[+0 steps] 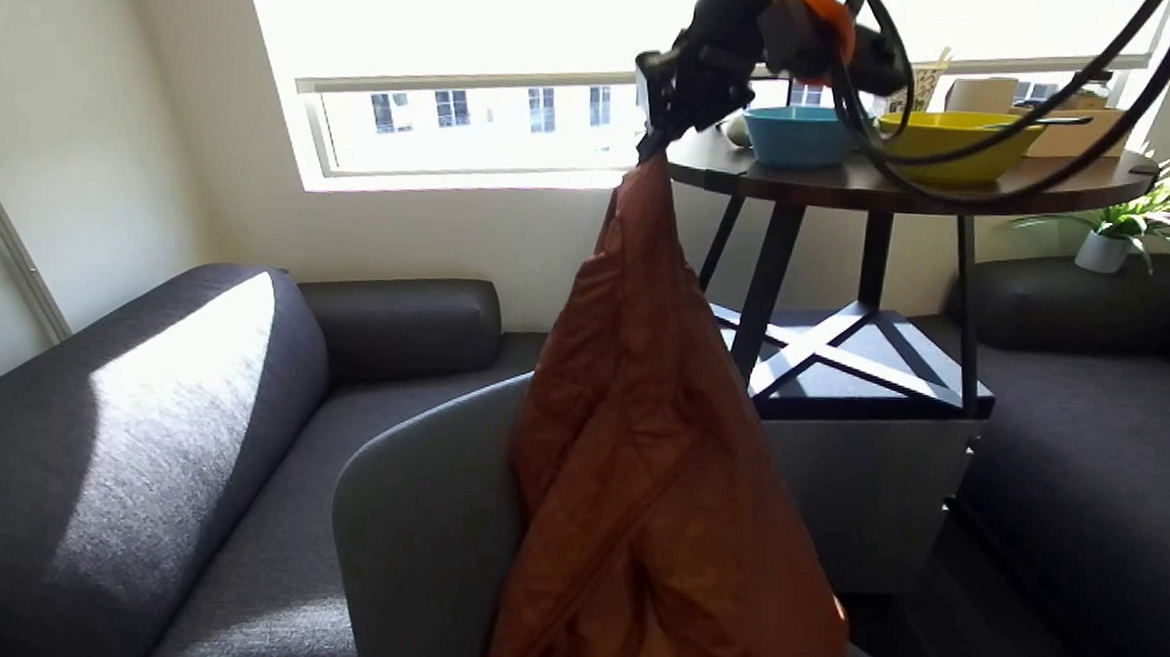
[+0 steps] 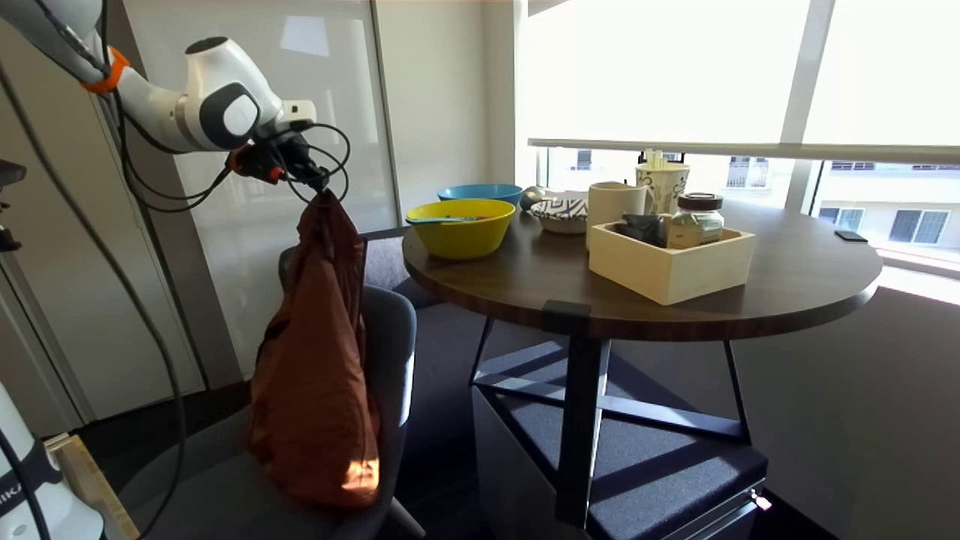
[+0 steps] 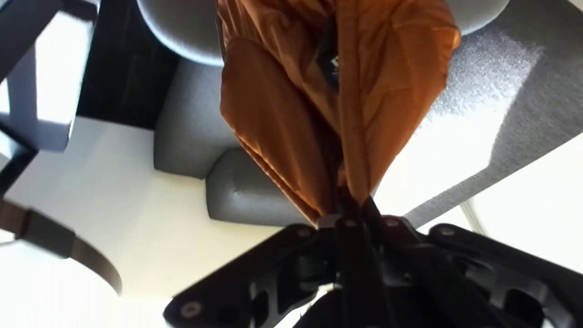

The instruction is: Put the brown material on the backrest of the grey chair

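Claw (image 1: 651, 152) has the brown cloth (image 2: 315, 375) pinched up top, hanging seat-side of the grey chair's backrest (image 1: 421, 505). I'd get half over the top edge before letting go.

Sunlit grey sofa (image 1: 191, 398), round dark table (image 2: 802, 262), half-shaded window (image 1: 496, 124)
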Robot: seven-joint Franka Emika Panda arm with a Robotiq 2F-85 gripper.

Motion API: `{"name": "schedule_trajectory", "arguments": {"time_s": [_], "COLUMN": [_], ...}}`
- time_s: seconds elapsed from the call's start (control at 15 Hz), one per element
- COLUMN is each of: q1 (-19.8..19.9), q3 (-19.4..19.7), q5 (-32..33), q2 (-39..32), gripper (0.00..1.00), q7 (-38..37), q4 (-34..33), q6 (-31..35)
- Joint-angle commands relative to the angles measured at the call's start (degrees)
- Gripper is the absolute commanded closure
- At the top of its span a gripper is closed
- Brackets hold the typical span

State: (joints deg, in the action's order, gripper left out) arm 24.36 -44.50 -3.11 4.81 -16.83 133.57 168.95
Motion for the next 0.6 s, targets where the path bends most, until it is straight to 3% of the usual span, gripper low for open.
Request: {"name": "schedule_trajectory", "arguments": {"time_s": [0.0,0.33,0.4,0.53], "q1": [2.6,6.0,3.9,4.8], "q3": [-1.5,-4.7,-2.7,-3.5], "q5": [10.4,25.1,19.8,22.4], "q2": [3.6,3.2,3.7,3.7], "gripper": [0.99,0.99,0.97,0.97], "q7": [-1.3,-2.5,-0.9,-1.2], "q4": [-9.7,-24.4,-18.3,-22.1], "q6": [-7.4,-11.9,-9.6,-10.9]}}
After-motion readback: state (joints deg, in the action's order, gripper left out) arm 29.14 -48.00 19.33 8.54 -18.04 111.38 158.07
